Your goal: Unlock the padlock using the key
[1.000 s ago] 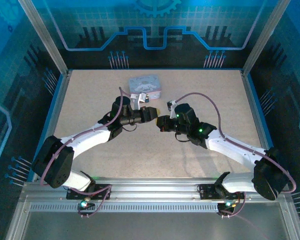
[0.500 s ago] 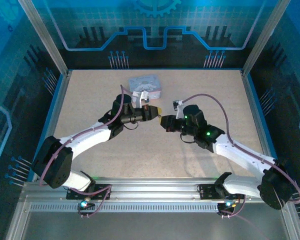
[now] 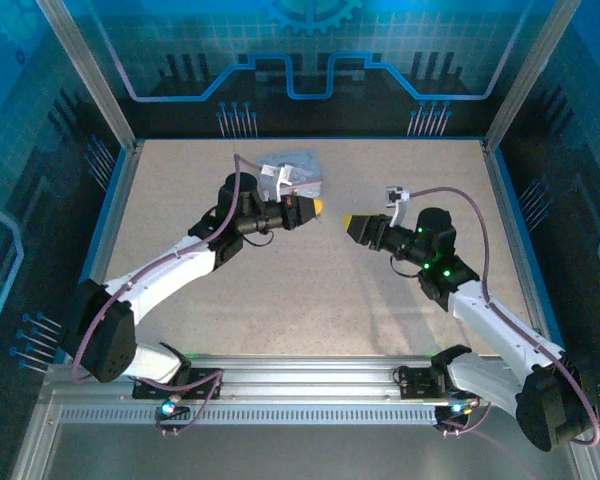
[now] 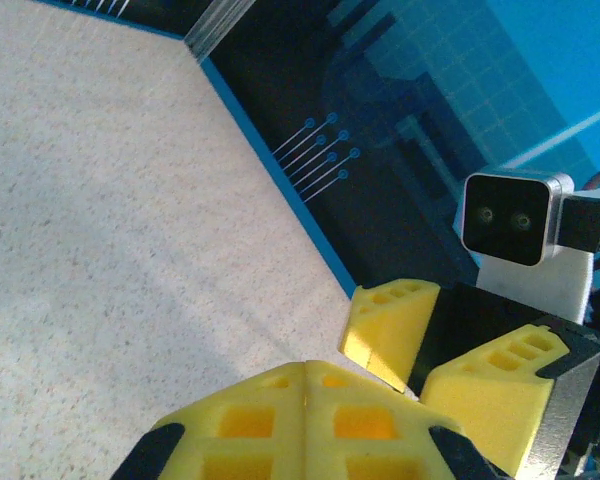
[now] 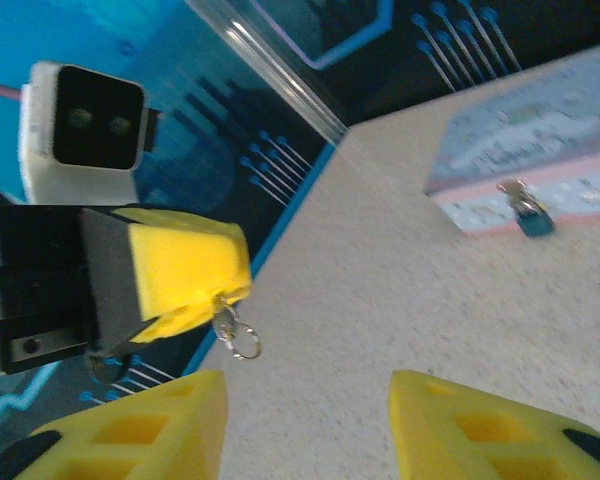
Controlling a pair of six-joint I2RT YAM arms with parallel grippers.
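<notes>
Left tool (image 3: 318, 207) clamps the key (image 5: 225, 316); right tool (image 3: 353, 225) gapes wide, empty (box (image 5: 540, 150) print unreadable).

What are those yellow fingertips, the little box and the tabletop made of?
The yellow pads look like soft foam or rubber: matte, with moulded hollows. The box seems thin painted tin, with a printed lid and crisp edges, though plastic is possible. The table looks like speckled matte laminate or stone composite.

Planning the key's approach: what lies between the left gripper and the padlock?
Right wrist view: bare table lies between the left gripper, shut on the key, and the padlock.
</notes>
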